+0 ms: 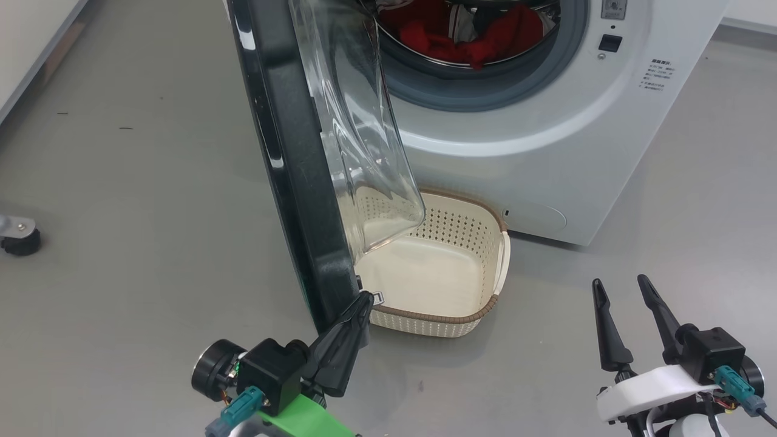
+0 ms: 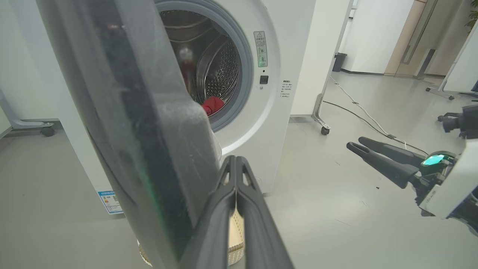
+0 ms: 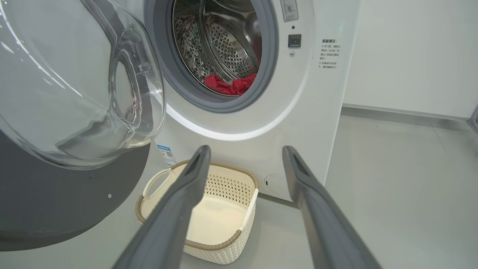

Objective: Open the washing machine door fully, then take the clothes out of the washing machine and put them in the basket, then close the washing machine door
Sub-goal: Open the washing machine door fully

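Observation:
The washing machine door (image 1: 291,164) stands swung out on edge, its black rim towards me and its glass bowl (image 1: 358,133) hanging over the basket (image 1: 479,315). My left gripper (image 1: 366,298) is shut, its tip against the door's lower outer edge (image 2: 157,157). Red clothes (image 1: 479,33) lie in the drum of the washing machine (image 1: 546,152), seen too as clothes (image 3: 231,85). The cream basket (image 3: 220,244) sits empty on the floor in front of the washer. My right gripper (image 1: 619,283) hangs open to the right, clear of everything.
A caster wheel (image 1: 19,237) sits at the far left on the grey floor. In the left wrist view a cable (image 2: 358,108) runs across the floor beyond the washer, beside a wheeled stand (image 2: 323,127).

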Motion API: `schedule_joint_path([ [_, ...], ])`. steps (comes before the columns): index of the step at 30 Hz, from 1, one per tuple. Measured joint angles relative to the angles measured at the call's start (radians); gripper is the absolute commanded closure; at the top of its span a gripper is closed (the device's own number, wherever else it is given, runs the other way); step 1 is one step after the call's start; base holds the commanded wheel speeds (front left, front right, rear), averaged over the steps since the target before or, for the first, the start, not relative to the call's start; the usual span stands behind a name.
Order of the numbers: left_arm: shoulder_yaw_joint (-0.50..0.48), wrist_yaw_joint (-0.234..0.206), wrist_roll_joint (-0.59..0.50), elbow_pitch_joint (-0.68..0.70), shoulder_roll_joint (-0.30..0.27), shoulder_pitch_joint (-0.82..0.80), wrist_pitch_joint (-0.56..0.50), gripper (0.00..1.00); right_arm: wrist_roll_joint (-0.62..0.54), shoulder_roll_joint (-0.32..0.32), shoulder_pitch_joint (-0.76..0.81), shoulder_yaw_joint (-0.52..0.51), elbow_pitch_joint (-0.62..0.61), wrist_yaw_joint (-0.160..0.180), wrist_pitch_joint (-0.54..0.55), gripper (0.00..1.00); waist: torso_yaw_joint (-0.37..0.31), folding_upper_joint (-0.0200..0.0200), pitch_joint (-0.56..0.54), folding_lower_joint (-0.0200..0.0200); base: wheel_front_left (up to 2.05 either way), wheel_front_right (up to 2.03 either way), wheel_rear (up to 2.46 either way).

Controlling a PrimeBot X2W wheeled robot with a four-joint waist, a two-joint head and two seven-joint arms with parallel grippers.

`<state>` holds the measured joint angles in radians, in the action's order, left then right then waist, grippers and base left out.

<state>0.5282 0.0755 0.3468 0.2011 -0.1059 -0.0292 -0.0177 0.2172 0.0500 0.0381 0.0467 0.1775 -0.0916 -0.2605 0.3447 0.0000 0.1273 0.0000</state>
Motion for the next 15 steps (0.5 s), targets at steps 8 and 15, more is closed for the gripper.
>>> schedule_joint_path([
  [8,-0.007,-0.001,0.005,-0.028,0.003,-0.001,-0.004,1.00,0.000,-0.001,0.000,-0.012,0.000,-0.004,0.000,0.00,-0.005,0.0000,0.012,0.0000,0.00,0.00,0.00],
  [15,-0.027,-0.022,0.013,-0.044,0.012,-0.001,-0.001,1.00,-0.010,-0.002,-0.008,-0.016,0.001,-0.004,0.000,0.00,-0.003,0.0000,0.017,0.0000,0.00,0.00,0.00],
])
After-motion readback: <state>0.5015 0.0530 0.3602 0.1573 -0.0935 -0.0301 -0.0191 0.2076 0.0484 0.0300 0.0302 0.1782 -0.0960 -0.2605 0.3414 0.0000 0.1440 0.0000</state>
